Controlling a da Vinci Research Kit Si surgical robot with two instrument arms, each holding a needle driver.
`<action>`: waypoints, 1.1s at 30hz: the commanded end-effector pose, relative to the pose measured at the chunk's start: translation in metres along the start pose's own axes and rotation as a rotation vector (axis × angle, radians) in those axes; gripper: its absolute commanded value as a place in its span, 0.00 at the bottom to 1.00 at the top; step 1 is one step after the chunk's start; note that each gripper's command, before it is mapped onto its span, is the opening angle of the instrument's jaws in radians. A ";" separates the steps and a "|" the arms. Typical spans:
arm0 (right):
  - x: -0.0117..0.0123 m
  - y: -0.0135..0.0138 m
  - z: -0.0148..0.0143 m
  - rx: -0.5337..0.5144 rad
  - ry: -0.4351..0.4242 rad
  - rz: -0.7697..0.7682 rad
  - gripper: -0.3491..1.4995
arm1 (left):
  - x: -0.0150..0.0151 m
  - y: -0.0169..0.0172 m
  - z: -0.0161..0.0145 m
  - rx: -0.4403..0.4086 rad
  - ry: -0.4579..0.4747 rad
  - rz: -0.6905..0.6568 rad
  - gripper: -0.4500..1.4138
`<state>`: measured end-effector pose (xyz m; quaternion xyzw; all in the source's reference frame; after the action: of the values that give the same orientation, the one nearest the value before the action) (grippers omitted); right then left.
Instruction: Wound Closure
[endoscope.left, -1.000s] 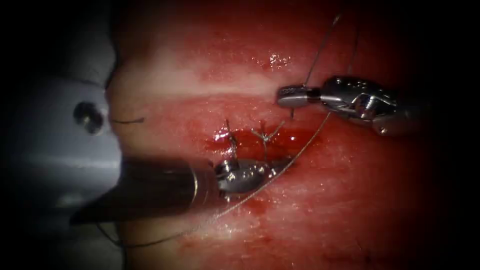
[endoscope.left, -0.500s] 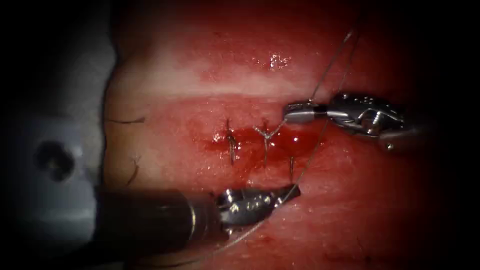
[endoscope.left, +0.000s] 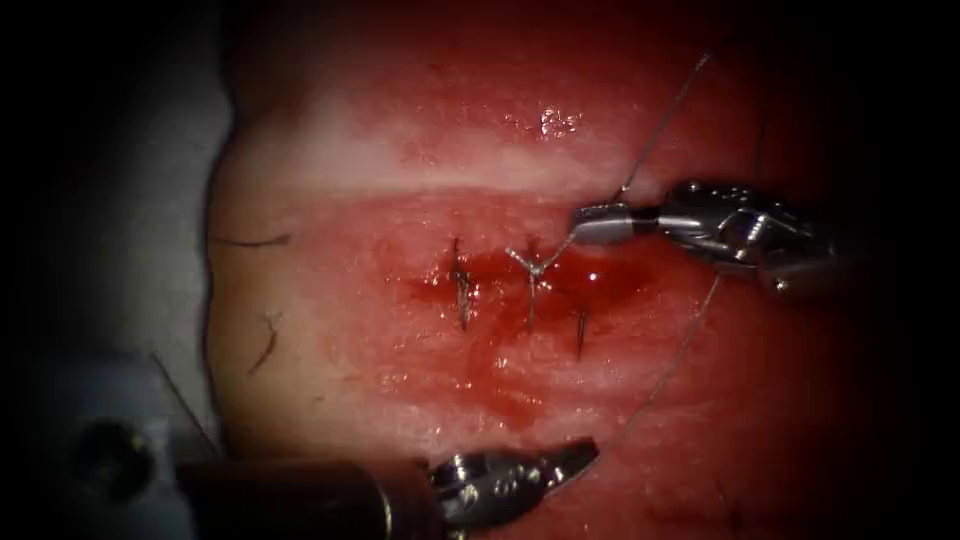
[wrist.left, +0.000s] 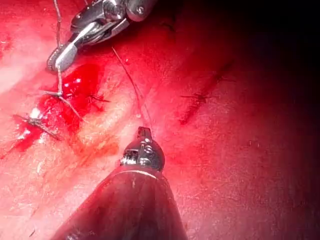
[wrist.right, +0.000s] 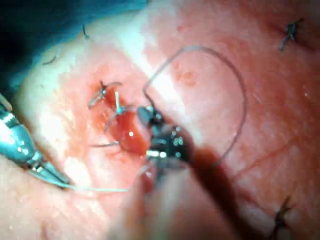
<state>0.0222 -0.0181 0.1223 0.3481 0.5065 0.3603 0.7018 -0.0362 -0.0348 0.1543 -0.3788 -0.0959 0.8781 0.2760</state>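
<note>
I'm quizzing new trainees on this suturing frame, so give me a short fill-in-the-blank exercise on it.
1. The left tool has its jaws shut on the ____.
2. The right tool holds the thread just to the ____ of the knot.
3. Red fluid pools in the ____ of the tissue.

Missing words: thread; right; cut

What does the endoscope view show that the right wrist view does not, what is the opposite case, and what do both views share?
The endoscope view adds the left arm's dark shaft and a grey plate beside the tissue. The right wrist view adds a wide loop of thread behind the right tool and older knotted stitches far from the cut. Shared: the cut with red fluid, its stitches, and each tool shut on thread, the left tool below, the right near the middle knot.
</note>
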 end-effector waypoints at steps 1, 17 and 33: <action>-0.0015 -0.0004 0.0011 0.009 -0.014 -0.003 0.00 | -0.0008 0.0008 0.0006 -0.005 -0.002 -0.002 0.28; 0.0032 0.0011 -0.0023 -0.106 0.059 -0.227 0.97 | -0.0010 -0.0014 -0.0004 0.056 0.121 0.243 0.32; 0.0048 0.0002 -0.0016 -0.177 0.101 -0.299 0.94 | -0.0023 -0.0051 -0.0002 0.091 0.146 0.433 0.33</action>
<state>0.0211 -0.0130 0.1193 0.1840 0.5536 0.3129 0.7495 -0.0322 -0.0307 0.1569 -0.4406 0.0512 0.8906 0.1007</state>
